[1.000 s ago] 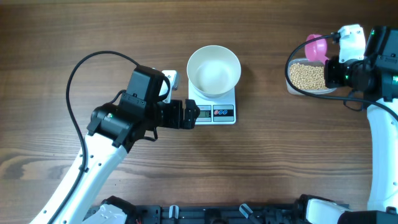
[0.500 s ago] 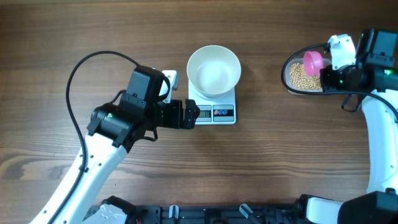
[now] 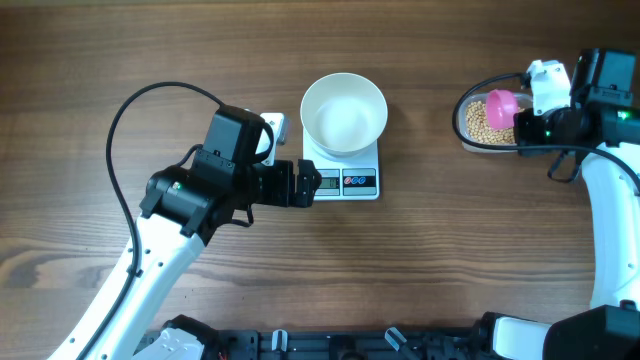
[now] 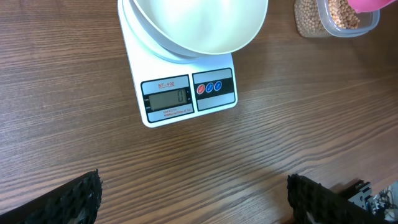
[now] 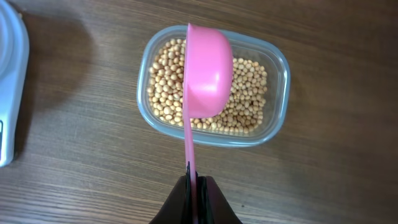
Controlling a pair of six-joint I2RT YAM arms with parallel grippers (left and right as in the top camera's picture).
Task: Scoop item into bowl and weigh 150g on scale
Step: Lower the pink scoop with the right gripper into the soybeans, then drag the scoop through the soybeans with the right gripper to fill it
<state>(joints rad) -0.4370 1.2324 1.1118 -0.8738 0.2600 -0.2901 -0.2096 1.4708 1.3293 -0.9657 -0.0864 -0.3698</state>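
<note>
The right gripper [image 5: 198, 186] is pressed tight on the thin handle of a pink scoop [image 5: 205, 68], pinching it at the very end. That seems meant to give reach, keeping the fingers clear of the clear container [image 5: 278, 74] underneath. The scoop's cup hangs over the beans [image 5: 165, 93], which fill that container close to the table's right edge, toward the far side. From the wrist view I see only the cup's back, so I cannot tell whether it has any beans in it.

Well apart, around the middle of the table [image 3: 450, 260] and nearer its far edge, the white bowl [image 3: 344, 112] sits on the scale [image 3: 345, 182]. The bowl is empty, and the display reads zero, so I take it that nothing has been weighed out yet.

The left gripper [image 3: 303, 184] sits just beside the scale's front-left corner with its jaws spread wide and nothing between them. My guess is it is parked there so its camera can watch the display while the other arm fetches beans.
</note>
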